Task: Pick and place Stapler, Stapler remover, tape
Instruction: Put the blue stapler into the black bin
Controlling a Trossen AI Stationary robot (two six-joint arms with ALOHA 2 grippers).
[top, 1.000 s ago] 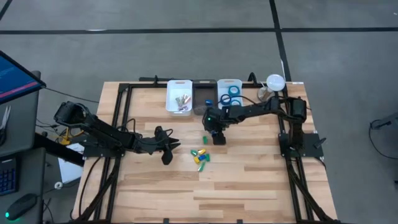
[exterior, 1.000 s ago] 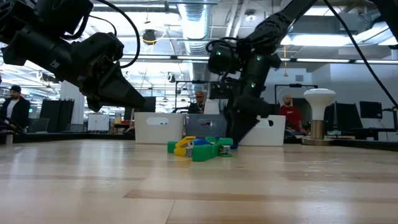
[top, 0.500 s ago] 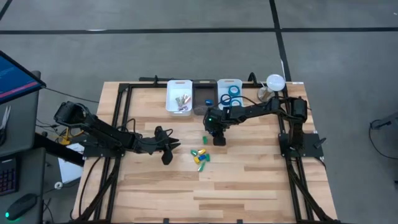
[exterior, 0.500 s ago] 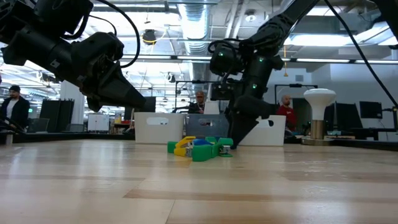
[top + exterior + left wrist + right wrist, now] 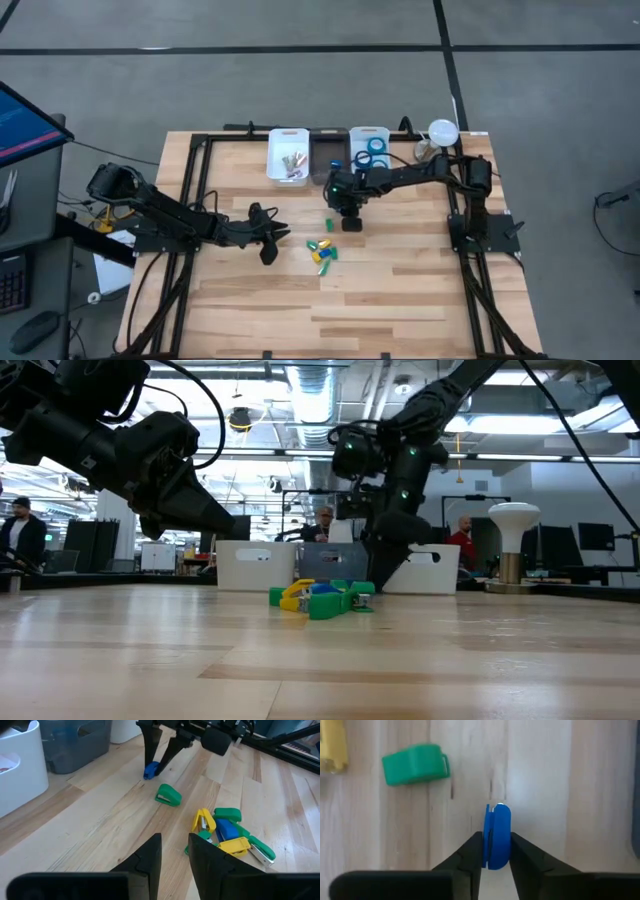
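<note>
A small blue piece [image 5: 497, 837], blocky and flat like a mini stapler rather than a tape ring, stands on edge between the two fingers of my right tool [image 5: 496, 851], which is clamped on it from either side so that I can lift it clear of the worktop [image 5: 400, 270]. In the left wrist view the same blue piece [image 5: 151, 769] sits at the tips of the right tool, touching or just above the wood; I cannot tell which. Just beside it lies a single green piece [image 5: 415, 765], apart from the grip. Nearer the worktop's middle is a small heap of green, yellow and blue pieces [image 5: 322, 252], not yet sorted. Along the far edge stand three bins side by side: a white bin [image 5: 288, 172] with a few pale items, a dark bin [image 5: 325, 175], and a second white bin [image 5: 369, 135] holding the bright blue tape rolls [image 5: 374, 150]. I judge the gripped piece is bound for one of them. My left tool [image 5: 172, 855] waits near the heap's left side, its fingers slightly parted and holding nothing.
</note>
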